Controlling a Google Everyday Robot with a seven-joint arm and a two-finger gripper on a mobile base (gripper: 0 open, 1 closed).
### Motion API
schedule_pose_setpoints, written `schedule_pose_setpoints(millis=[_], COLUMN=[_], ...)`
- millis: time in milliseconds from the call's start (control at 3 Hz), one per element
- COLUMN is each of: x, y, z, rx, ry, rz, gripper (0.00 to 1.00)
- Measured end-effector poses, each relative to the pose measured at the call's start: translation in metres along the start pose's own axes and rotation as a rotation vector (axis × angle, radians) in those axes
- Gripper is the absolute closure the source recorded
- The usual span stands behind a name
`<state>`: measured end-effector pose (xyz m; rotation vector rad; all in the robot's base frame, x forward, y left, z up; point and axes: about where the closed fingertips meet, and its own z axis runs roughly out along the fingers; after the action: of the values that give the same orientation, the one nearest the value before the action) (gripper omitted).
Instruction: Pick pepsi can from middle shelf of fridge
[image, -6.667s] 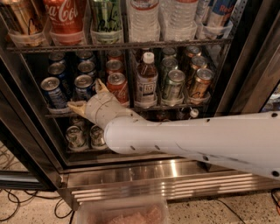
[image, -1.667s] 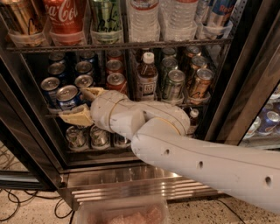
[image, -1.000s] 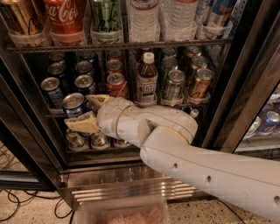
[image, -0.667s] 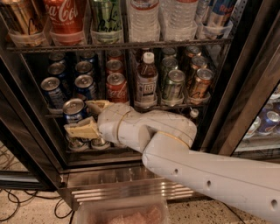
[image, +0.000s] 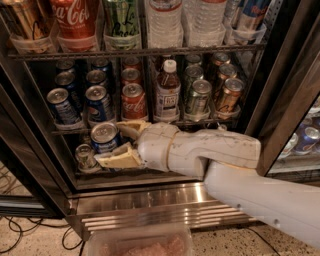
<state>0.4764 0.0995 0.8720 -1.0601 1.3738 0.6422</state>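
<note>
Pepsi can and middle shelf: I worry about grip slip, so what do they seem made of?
The pepsi can, held in the pincer just below the middle shelf: likely aluminium, glossy blue print, silvery lid. The shelf: thin dark wire, probably coated metal.

Dim interior, brighter foreground.
Deep shadow inside fridge (image: 50, 150); streaked glare on steel base panel (image: 150, 205), small highlights on can lids. Brightest lit: pale gripper (image: 116, 143), low left, clamped on pepsi can (image: 104, 138).
</note>
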Motion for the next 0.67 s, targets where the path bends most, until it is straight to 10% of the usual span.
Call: schedule_pose_setpoints(millis=[667], x=[-0.013], y=[-0.02], z=[-0.08], rx=[-0.03], ry=[0.021], rz=[0.089], gripper=[1.0])
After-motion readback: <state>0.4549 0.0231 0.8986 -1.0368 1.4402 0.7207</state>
